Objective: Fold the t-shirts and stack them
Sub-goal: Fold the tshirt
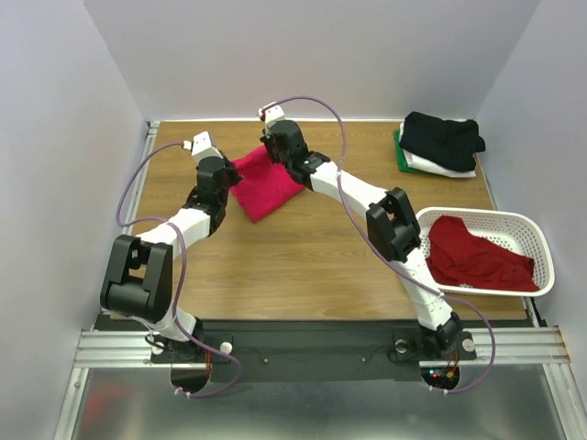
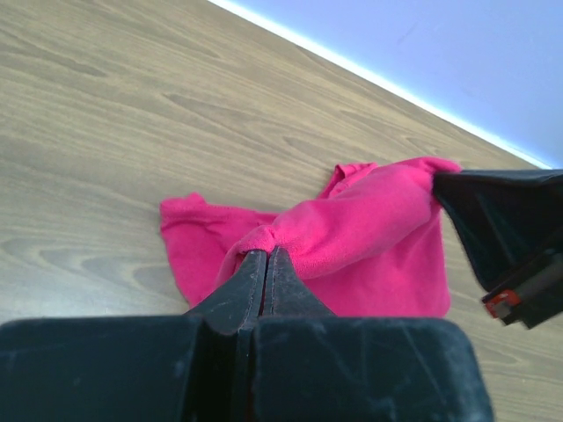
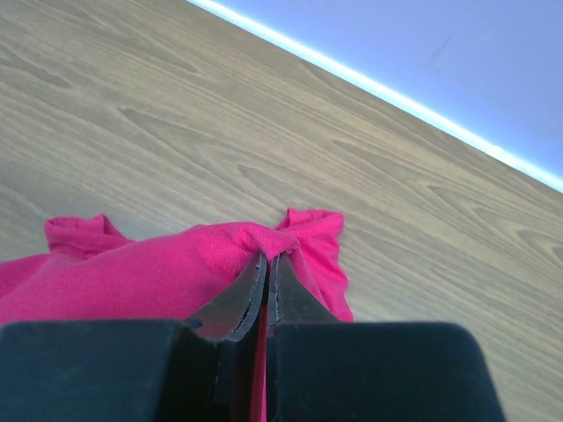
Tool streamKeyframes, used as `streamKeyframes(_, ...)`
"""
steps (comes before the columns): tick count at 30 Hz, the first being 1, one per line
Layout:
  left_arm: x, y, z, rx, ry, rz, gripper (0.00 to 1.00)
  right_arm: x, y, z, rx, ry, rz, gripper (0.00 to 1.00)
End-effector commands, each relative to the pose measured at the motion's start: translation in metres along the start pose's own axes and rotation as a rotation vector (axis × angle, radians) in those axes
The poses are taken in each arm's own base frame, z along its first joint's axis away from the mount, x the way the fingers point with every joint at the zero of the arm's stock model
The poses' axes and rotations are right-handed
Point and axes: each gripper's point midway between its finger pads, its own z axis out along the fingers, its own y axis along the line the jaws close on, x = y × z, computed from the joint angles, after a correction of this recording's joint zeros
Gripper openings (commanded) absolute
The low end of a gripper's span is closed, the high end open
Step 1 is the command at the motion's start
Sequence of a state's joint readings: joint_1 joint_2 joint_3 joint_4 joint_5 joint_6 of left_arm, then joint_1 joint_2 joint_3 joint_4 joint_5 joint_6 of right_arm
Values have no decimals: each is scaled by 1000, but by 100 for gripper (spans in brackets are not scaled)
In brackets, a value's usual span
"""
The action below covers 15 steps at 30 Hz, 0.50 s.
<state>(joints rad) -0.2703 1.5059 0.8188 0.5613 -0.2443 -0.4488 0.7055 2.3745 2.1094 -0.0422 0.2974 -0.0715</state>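
Observation:
The bright pink-red t-shirt (image 1: 264,188) lies partly folded at the back middle of the table. My left gripper (image 2: 266,251) is shut on a bunched edge of this pink shirt (image 2: 369,220), lifting it over the flat layer. At the shirt's far side my right gripper (image 3: 271,256) is shut on another pinched fold of the pink cloth (image 3: 141,272). A darker red t-shirt (image 1: 477,255) lies crumpled in the white basket (image 1: 541,246). At the back right, a black t-shirt (image 1: 442,137) tops a stack with white (image 1: 440,166) and green (image 1: 400,151) folded ones.
The wooden table (image 1: 303,266) is walled at the left, back and right. The basket stands at the right edge, near my right arm's elbow (image 1: 394,225). In the left wrist view the right gripper's body (image 2: 510,237) is close at the right.

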Motion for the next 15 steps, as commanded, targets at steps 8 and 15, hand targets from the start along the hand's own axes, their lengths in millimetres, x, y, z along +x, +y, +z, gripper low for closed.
streamKeyframes(8,-56,-11,46,8,-142,0,0,-53,-15,30,57,-196,59,7)
streamKeyframes(15,-79,-5,49,-70,-198,-10,94,-63,-30,16,111,-203,80,93)
